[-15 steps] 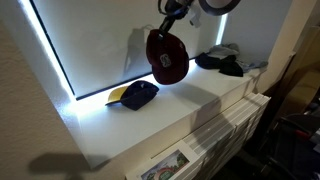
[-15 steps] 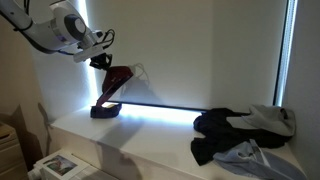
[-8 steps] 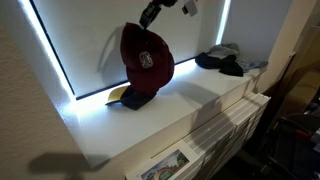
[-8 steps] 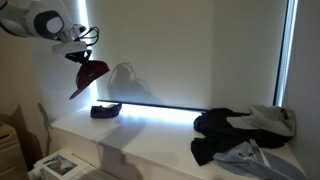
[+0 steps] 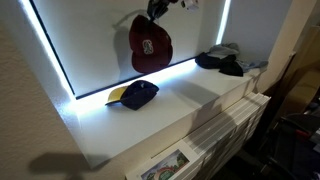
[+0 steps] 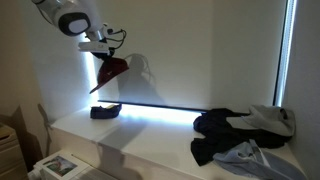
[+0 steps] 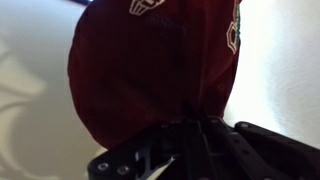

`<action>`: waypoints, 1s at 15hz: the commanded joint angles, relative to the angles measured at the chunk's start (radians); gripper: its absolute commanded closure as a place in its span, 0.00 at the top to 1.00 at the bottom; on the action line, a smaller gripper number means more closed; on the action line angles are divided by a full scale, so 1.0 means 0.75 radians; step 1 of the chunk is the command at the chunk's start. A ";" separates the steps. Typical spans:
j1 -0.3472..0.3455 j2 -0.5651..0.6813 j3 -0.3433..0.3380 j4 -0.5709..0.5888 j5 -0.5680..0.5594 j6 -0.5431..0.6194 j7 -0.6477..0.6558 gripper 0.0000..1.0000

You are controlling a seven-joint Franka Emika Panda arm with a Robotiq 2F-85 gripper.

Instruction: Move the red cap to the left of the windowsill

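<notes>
The red cap [image 5: 150, 45] hangs in the air from my gripper [image 5: 158, 11], high above the white windowsill [image 5: 190, 105] and in front of the blind. In an exterior view the cap [image 6: 108, 71] dangles below the gripper [image 6: 104, 45], above the windowsill's left part. In the wrist view the cap's dark red fabric [image 7: 150, 70] fills most of the picture, pinched between the shut fingers [image 7: 190, 140]. The gripper is shut on the cap.
A dark blue cap with a yellow brim [image 5: 135, 95] lies on the windowsill, also seen in an exterior view [image 6: 105, 110]. A pile of dark and grey clothes [image 5: 225, 60] lies at the other end [image 6: 245, 140]. A radiator [image 5: 235, 125] runs under the sill.
The gripper with the red cap has swung about: first toward the blue cap's end of the sill, then up and back a little. The cap now hangs higher, close to the blind.
</notes>
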State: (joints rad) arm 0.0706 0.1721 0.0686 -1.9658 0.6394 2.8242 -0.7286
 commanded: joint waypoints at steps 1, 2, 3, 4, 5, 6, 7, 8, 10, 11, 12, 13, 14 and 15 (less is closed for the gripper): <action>-0.026 0.231 -0.084 0.172 -0.028 0.112 0.139 0.01; -0.020 0.281 -0.109 0.206 -0.031 0.132 0.184 0.08; -0.013 0.322 -0.123 0.232 -0.031 0.154 0.199 0.03; -0.003 0.357 -0.137 0.258 -0.040 0.158 0.222 0.04; 0.005 0.388 -0.142 0.283 -0.042 0.158 0.242 0.00; 0.015 0.413 -0.151 0.305 -0.049 0.152 0.270 0.00; 0.048 0.430 -0.192 0.317 -0.086 0.126 0.341 0.29; 0.051 0.443 -0.194 0.332 -0.093 0.133 0.353 0.29; 0.035 0.424 -0.172 0.292 -0.086 0.137 0.339 0.15; 0.049 0.434 -0.186 0.307 -0.098 0.137 0.366 0.24; 0.056 0.440 -0.193 0.317 -0.101 0.137 0.378 0.30; 0.058 0.442 -0.196 0.322 -0.101 0.137 0.379 0.34; 0.058 0.443 -0.197 0.324 -0.101 0.137 0.379 0.34; 0.058 0.443 -0.199 0.325 -0.101 0.137 0.379 0.34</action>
State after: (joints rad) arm 0.1144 0.5042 -0.0809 -1.7222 0.5634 2.9270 -0.4440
